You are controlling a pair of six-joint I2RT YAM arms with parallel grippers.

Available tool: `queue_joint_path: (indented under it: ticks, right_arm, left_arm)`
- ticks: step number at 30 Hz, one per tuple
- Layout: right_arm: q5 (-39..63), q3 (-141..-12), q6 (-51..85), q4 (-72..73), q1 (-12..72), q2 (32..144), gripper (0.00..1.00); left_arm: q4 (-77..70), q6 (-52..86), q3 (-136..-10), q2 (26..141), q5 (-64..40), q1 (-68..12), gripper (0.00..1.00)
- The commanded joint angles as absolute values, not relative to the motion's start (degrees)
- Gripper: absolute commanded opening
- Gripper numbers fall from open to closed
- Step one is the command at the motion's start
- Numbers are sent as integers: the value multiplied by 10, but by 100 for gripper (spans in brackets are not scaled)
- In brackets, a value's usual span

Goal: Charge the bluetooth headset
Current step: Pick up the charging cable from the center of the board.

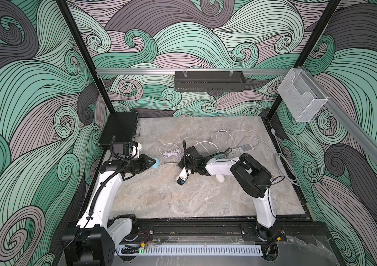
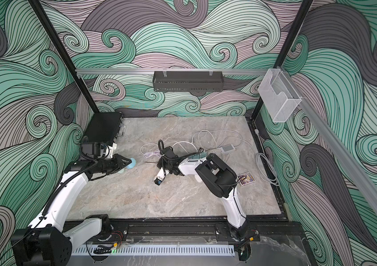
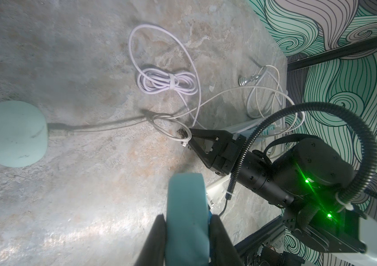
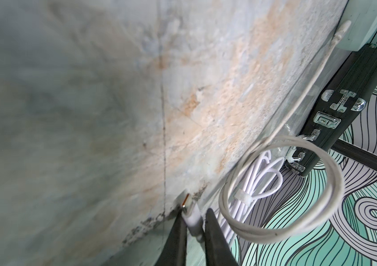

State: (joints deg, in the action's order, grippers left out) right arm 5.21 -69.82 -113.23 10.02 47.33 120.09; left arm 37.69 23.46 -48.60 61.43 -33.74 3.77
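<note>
So the left gripper [image 3: 187, 217] is clamped on the teal headset [image 3: 186, 191], one finger pressed against each side, holding it up off the marble table [image 1: 159, 198] over on the table's left side. The right gripper [image 3: 188, 141] has its tips pinched on the white cable plug [image 4: 191, 216]. The plug's metal end pokes out past the fingertips, right down at the tabletop. Headset and plug are near each other but apart, with a bare strip of table between them. A pale mint pad [image 3: 14, 133] lies flat just by the left gripper with a cable end [image 3: 60, 133] at its edge, can't tell if that's plugged in. A tied-up cable bundle [image 3: 169, 84] sits near the right gripper.
</note>
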Motion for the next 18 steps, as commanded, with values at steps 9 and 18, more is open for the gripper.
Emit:
queue_joint_path:
  ticks: [9,18]
  right_arm:
    - [51,-691,-1073,97,491,1169,0]
    - [138,-697,-798,-104,513,1028,0]
  left_arm:
    - [371,224,-498,618,-351,43,0]
    - [319,241,-495,605,-412,45,0]
